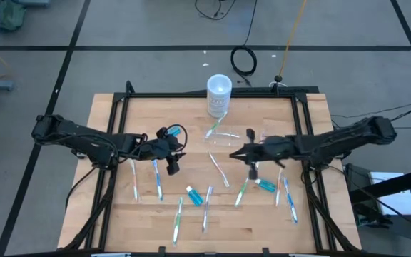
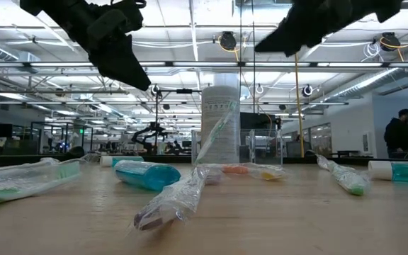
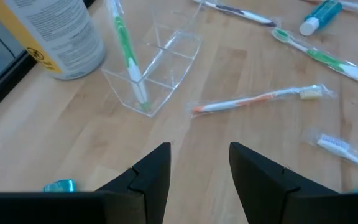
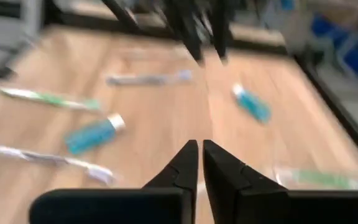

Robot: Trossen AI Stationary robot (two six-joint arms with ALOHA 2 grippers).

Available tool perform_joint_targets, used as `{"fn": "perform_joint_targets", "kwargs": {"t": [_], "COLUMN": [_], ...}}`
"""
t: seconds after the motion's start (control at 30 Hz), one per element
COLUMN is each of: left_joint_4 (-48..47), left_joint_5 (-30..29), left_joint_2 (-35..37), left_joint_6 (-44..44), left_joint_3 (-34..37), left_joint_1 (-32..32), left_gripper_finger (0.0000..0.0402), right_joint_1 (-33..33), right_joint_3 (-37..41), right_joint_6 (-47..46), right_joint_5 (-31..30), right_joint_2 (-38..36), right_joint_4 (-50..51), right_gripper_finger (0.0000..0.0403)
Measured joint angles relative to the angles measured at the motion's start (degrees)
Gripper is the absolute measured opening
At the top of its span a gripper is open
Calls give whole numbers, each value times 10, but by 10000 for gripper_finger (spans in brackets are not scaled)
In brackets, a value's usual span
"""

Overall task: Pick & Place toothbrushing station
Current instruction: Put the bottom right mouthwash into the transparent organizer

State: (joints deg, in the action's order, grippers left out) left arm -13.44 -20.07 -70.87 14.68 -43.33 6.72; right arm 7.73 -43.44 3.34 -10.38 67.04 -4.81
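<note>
The clear plastic container [image 1: 225,138] stands on the table in front of the white cylinder [image 1: 219,95]. It also shows in the left wrist view [image 3: 160,65]. One green toothbrush [image 3: 129,56] leans in it, lower end in a compartment. Other wrapped toothbrushes [image 1: 220,170] and blue tubes [image 1: 194,195] lie flat on the table. My left gripper [image 1: 183,145] is open and empty, left of the container and above the table; it also shows in its wrist view [image 3: 199,168]. My right gripper [image 1: 235,153] is shut and empty, just right of the container and above the table; it also shows in its wrist view [image 4: 200,158].
An orange wrapped toothbrush [image 3: 260,99] lies in front of the container. More toothbrushes [image 1: 290,200] and a tube [image 1: 266,185] lie under the right arm, and others [image 1: 157,178] lie under the left arm. A black frame [image 1: 191,94] runs along the table's far edge.
</note>
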Motion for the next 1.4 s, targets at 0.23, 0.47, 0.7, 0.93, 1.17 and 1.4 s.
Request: {"fn": "perform_joint_targets", "kwargs": {"t": [0.23, 0.47, 0.7, 0.93, 1.17, 1.4], "left_joint_4": [-2, -1, 0, 0, 0, 0], "left_joint_5": [36, 36, 36, 36, 36, 36], "left_joint_2": [0, 0, 0, 0, 0, 0], "left_joint_6": [-22, -25, -21, -21, -25, -25], "left_joint_3": [0, 0, 0, 0, 0, 0], "left_joint_1": [0, 0, 0, 0, 0, 0], "left_gripper_finger": [170, 170, 170, 170, 170, 170], "right_joint_1": [3, 44, 93, 105, 112, 112], "right_joint_3": [-20, -15, 41, 127, 165, 189], "right_joint_6": [-142, -339, -427, -468, -445, -421], "right_joint_5": [-6, 105, 103, 105, 104, 103], "right_joint_2": [33, 33, 33, 32, 32, 31], "right_joint_4": [186, 356, 305, 180, 172, 136], "right_gripper_finger": [95, 153, 173, 196, 199, 174]}}
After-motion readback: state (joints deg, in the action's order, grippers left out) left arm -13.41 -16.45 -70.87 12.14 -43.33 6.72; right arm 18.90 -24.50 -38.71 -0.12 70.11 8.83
